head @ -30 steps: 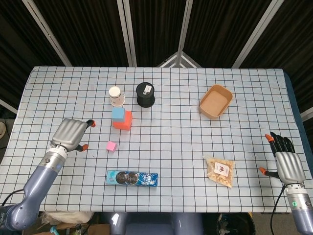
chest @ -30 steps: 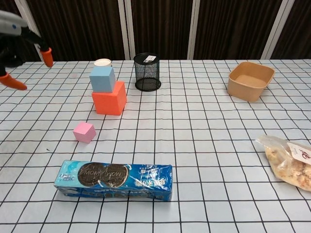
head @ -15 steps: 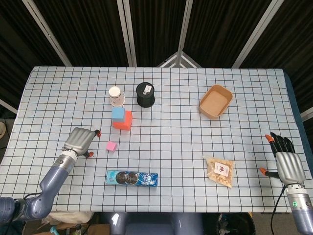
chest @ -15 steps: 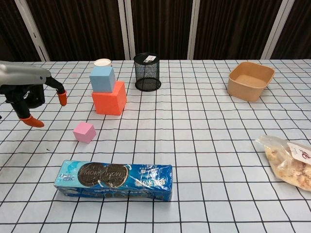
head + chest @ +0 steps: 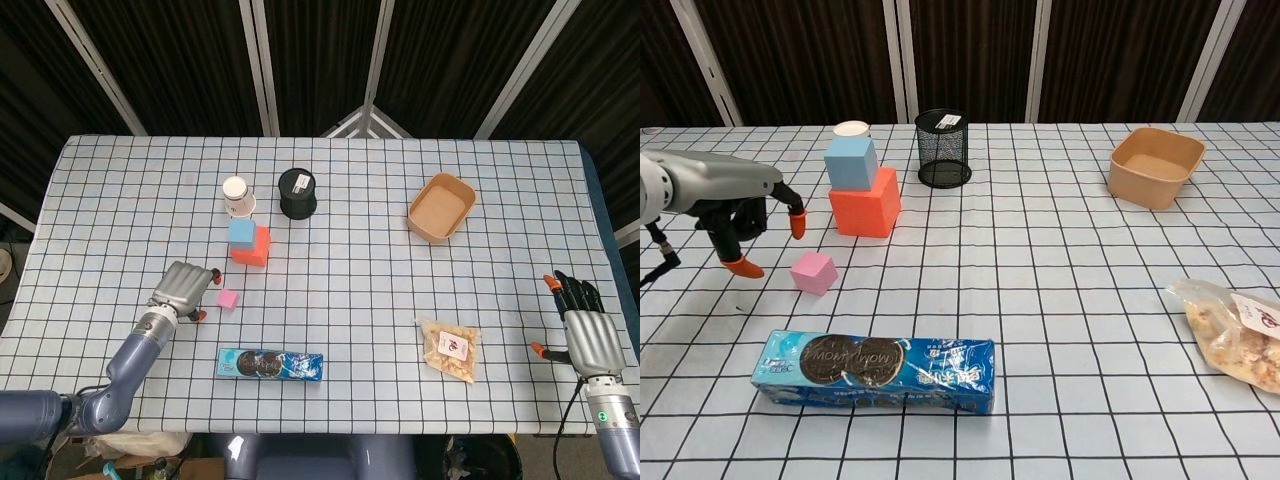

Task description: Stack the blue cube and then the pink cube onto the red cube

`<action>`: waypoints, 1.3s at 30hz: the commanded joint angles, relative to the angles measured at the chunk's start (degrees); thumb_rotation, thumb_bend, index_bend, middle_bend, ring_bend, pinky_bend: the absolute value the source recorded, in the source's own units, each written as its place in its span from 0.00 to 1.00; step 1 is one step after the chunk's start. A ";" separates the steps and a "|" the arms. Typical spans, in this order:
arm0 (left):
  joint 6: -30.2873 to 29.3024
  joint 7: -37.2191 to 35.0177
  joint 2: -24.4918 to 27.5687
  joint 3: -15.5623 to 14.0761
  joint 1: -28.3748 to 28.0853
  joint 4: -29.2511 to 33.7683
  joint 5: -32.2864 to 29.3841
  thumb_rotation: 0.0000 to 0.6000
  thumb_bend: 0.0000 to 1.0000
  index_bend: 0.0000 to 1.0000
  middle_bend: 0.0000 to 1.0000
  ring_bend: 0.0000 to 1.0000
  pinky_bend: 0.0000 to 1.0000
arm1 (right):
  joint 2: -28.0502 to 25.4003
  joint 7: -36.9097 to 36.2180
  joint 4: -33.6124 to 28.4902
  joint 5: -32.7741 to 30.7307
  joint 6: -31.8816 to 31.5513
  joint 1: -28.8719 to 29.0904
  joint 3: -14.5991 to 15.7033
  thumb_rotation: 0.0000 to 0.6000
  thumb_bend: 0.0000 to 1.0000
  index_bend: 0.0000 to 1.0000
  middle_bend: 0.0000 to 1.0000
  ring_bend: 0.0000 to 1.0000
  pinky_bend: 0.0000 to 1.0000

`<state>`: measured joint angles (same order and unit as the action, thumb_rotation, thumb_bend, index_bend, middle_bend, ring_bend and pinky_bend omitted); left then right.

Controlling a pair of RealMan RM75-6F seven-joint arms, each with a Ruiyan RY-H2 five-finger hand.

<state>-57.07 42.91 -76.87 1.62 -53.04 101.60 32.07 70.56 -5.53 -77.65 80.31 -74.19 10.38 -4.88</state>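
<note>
The blue cube [image 5: 240,232] [image 5: 851,163] sits on top of the red cube [image 5: 254,248] [image 5: 866,204], left of the table's middle. The small pink cube [image 5: 228,298] [image 5: 813,272] lies on the cloth just in front of them. My left hand [image 5: 182,287] [image 5: 735,203] hovers right beside the pink cube, on its left, fingers apart and holding nothing. Its orange fingertips [image 5: 797,224] point down, a short gap from the cube. My right hand [image 5: 584,331] rests open near the table's right edge, far from the cubes.
A paper cup [image 5: 236,195] and a black mesh pen holder [image 5: 297,193] stand behind the cubes. A blue cookie pack [image 5: 270,364] lies in front of the pink cube. A brown bowl [image 5: 441,207] and a snack bag [image 5: 449,348] are on the right half.
My left hand has moved right and lower, from the table's left part to just beside the pink cube. The cubes and my right hand have not moved.
</note>
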 commanded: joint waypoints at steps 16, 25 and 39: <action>0.60 2.47 -3.67 -0.20 -3.02 -2.54 -2.05 1.00 0.27 0.35 0.84 0.69 0.73 | -0.27 -0.24 -0.04 -0.02 0.21 0.01 0.08 1.00 0.09 0.00 0.04 0.03 0.04; -0.12 3.49 -4.30 -0.46 -3.86 -2.77 -3.00 1.00 0.27 0.36 0.84 0.69 0.73 | -0.23 -0.31 0.02 0.16 -0.05 -0.03 0.06 1.00 0.09 0.00 0.04 0.03 0.04; -0.12 3.83 -4.30 -1.04 -4.36 -3.63 -4.42 1.00 0.28 0.37 0.84 0.69 0.73 | 0.21 1.18 0.27 0.38 -3.69 -1.02 -0.83 1.00 0.09 0.01 0.04 0.03 0.04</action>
<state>-57.20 46.76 -81.17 0.58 -57.39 97.99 27.66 70.83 -4.78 -77.20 80.56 -77.26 9.64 -5.55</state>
